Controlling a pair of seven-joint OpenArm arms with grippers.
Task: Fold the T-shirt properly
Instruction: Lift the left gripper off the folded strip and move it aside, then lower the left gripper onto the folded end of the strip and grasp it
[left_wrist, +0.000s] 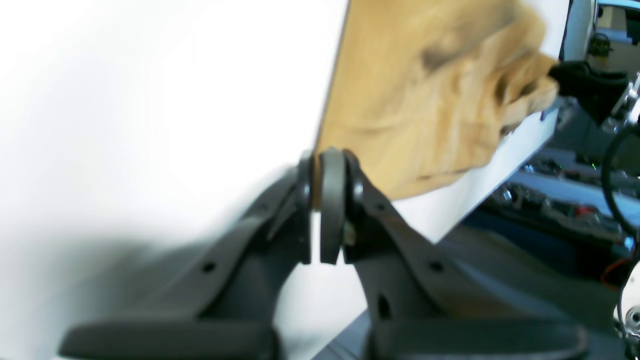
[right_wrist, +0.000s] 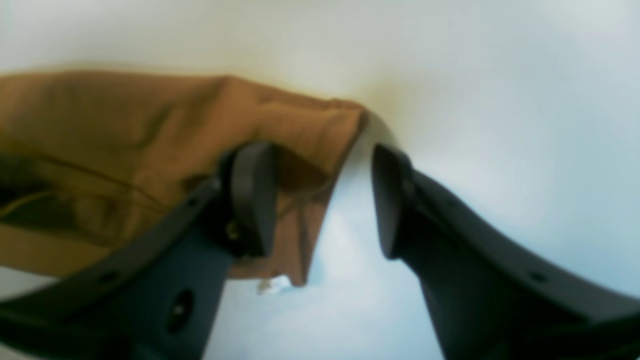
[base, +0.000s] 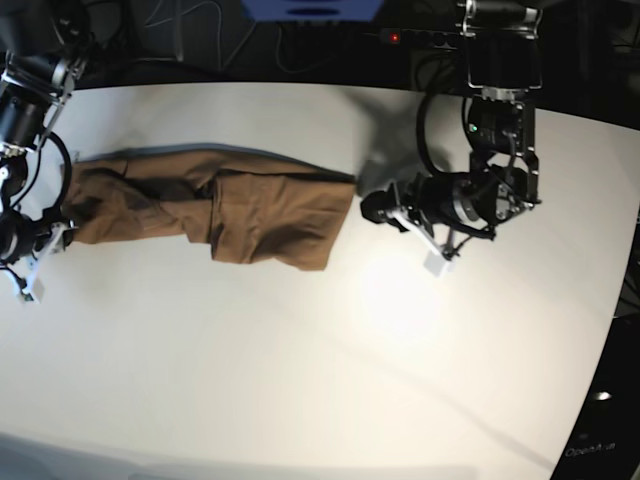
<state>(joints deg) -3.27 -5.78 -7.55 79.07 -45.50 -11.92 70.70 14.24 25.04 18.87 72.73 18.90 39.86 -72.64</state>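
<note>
The T-shirt (base: 215, 208) lies on the white table (base: 330, 380) as a long, rumpled tan-brown band, running from near the table's left edge toward the middle, closer to the far edge than the near one. Dark cables and equipment crowd the floor beyond the far edge; nothing else rests on the tabletop near the cloth.

The left gripper (base: 372, 208) sits just beside the shirt's inner end in the base view, jaws clenched. The left wrist view shows what the overhead one cannot: the pads (left_wrist: 332, 200) pressed together with a sliver of tan cloth edge (left_wrist: 316, 192) at their tip, though whether fabric is actually pinched is unclear.

The right gripper (right_wrist: 322, 200) is at the shirt's opposite end, by the left edge. Its wrist view shows the jaws spread apart, one finger (right_wrist: 250, 197) lying over the folded cloth, the other finger (right_wrist: 392, 200) over bare table, holding nothing. In the base view this gripper is partly cut off by the picture's left edge. The left wrist view also shows a cluttered bench (left_wrist: 565, 200) past the table's edge.
</note>
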